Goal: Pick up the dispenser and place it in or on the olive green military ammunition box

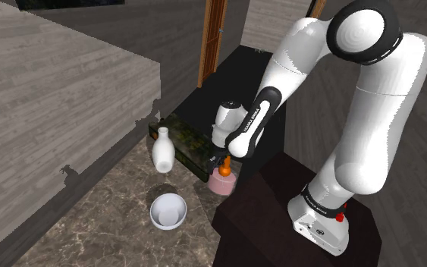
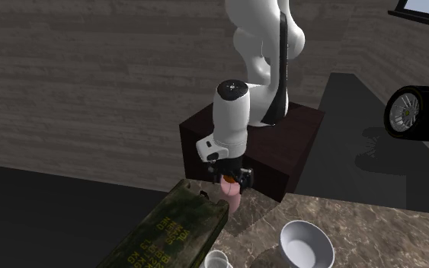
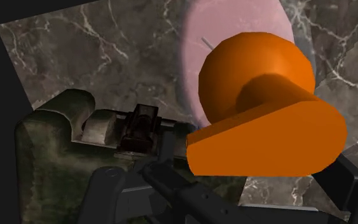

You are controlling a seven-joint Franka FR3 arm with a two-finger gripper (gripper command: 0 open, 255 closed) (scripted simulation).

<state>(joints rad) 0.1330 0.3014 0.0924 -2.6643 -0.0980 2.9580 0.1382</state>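
The dispenser [image 1: 223,182] has a pink body and an orange pump top, and it stands on the marble table just off the end of the olive green ammunition box [image 1: 185,140]. My gripper [image 1: 225,159] hangs directly over it. In the wrist view the orange pump head [image 3: 260,108] lies between my fingers [image 3: 171,175], which stand wide apart on either side of it; my gripper [image 3: 257,170] is open. The box's latched end [image 3: 56,153] sits close beside the pump. From the second exterior view the gripper [image 2: 234,177] is down on the dispenser [image 2: 232,199], next to the box [image 2: 174,232].
A white vase [image 1: 162,150] stands against the box and a white bowl [image 1: 167,211] sits nearer the table's front. The dark stand [image 1: 295,212] borders the dispenser. A wooden wall [image 1: 52,91] runs along the table. A tyre [image 2: 418,113] lies on the floor far off.
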